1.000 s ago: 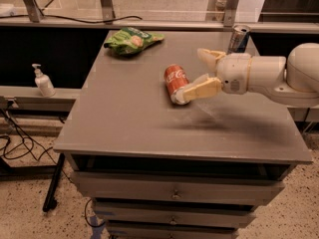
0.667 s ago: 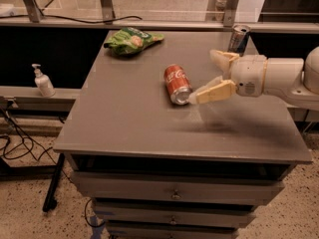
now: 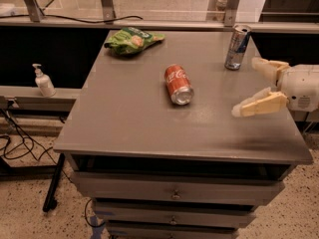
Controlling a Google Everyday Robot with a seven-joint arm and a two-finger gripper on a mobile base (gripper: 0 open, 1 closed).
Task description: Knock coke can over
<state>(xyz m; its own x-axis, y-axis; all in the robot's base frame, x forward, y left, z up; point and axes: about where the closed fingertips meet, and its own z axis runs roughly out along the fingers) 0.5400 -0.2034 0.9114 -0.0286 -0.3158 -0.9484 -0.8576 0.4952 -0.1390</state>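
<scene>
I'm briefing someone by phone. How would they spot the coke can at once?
On the grey cabinet top, look near the middle, left of the open end effector at the right edge. The coke can lies there on its side: red-orange with white script, unlike the upright silver-and-blue can and the green bag farther back.

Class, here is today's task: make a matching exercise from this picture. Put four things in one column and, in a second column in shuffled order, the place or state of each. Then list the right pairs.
Column 1
1. coke can
2. silver-and-blue can
3. green bag
4. gripper

Column 2
A. open, over the right edge of the table
B. lying on its side, mid-table
C. standing upright, far right
D. lying flat, far left

Pairs: 1-B, 2-C, 3-D, 4-A
</scene>
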